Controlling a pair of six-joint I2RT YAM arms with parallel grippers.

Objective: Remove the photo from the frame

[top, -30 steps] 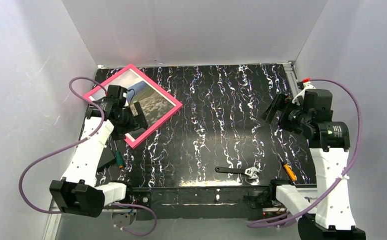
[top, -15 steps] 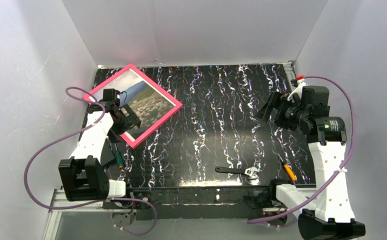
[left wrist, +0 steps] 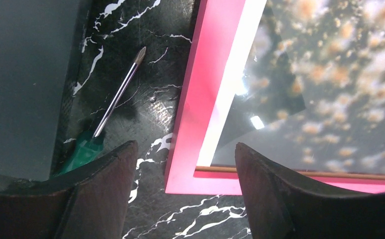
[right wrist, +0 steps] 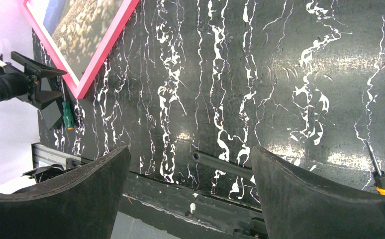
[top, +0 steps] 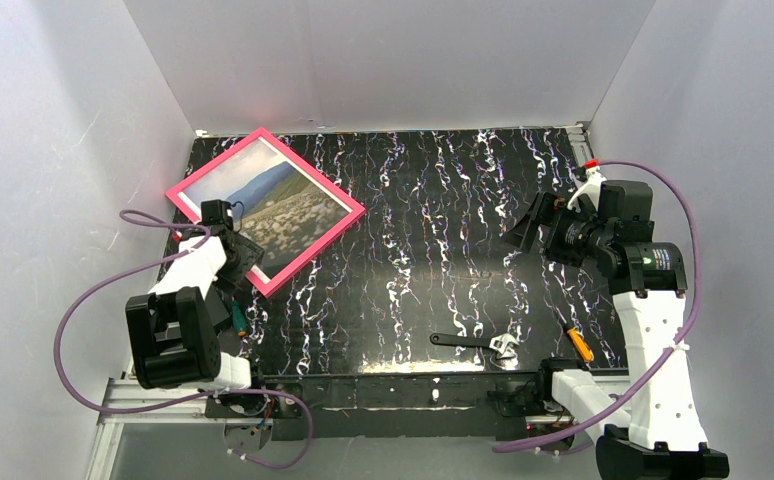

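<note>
quick count for you: one frame (top: 313,170), one photo (top: 283,205), two claws, two screwdrivers, one wrench (top: 478,343).

the pink frame lies flat in the upper left of the table (top: 443,250) in the top view, turned like a diamond. the photo is inside it, face up, sky toward the upper left and rocky ground toward the lower right.

your left claw (left wrist: 184,149) sits at the frame's lower corner, at the left of the top view. in the left wrist view that pink corner shows in the gap between the two fingers (left wrist: 106,179), with a white strip of the photo running along the inside of the border. the jaws stand well apart with nothing clamped. whether a fingertip touches the frame, i cannot tell. the green-handled screwdriver (left wrist: 118,97) lies on the table just beside the frame's edge, at the left of that view, its tip pointing up.

your right claw (top: 523,228) hangs over the right side of the table, well apart from the frame. its jaws are spread wide and empty, and the right wrist view shows table and the wrench's black handle between them. the frame is small in that view's upper left.

the orange-handled screwdriver (top: 578,343) and the wrench lie near the bottom edge of the table, lower right in the top view.
</note>
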